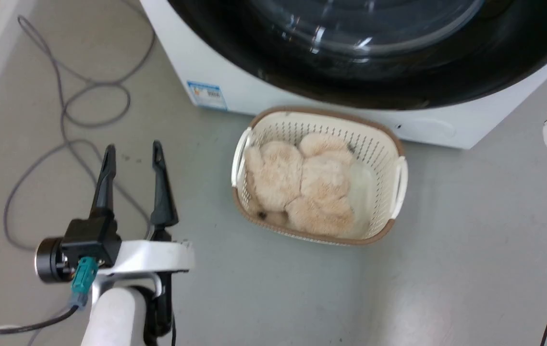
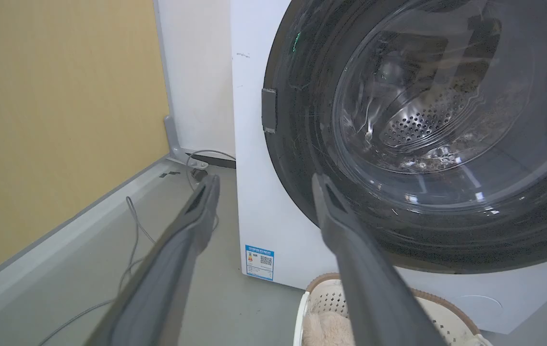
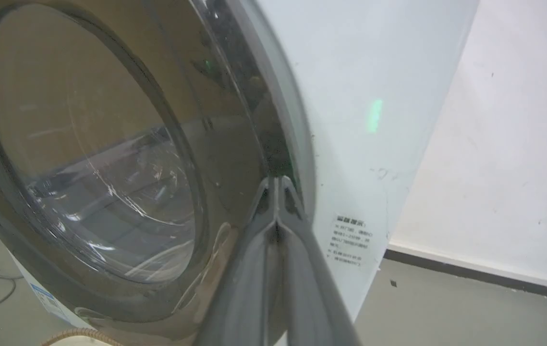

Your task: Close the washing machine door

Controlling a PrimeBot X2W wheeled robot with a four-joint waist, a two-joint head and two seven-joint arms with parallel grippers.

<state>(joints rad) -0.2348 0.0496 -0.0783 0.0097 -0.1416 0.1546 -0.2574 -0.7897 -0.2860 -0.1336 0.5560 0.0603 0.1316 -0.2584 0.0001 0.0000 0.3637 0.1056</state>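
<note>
Nearest, left fingers (image 1: 162, 192): mine hung spread apart and empty above the floor (image 1: 273, 288), low on my left and well apart from the door.
Cable (image 1: 64, 110): a grey one lay looped on the floor beyond those fingers, clear of the work.
Basket (image 1: 321, 113): cream and perforated with a brown rim, it stood on the floor just before the machine with a fluffy cream bundle (image 1: 302, 187) inside. It sat lower than the door's bottom edge.
Right fingers (image 3: 302, 269): pressed together with nothing between them, tips at the seam where the door's rim met the white front. I could not tell whether they touched.
Step in hand: I judged it the last push on the free edge, the swing itself being done.
Next move: to my mind, a short firm press straight into the rim until the catch took, then a clean draw back.
Washing machine door (image 1: 374, 48): it lay round against the machine's front, wide and round, with a black rim and a bulging clear glass full of reflections. A thin dark line ran along the rim by my right fingers, so I could not say it had latched.
Washing machine (image 1: 215, 62): white, on the floor, with a blue sticker (image 1: 207, 95) low on its front.
Drum (image 2: 417, 125): perforated steel showed through the glass.
</note>
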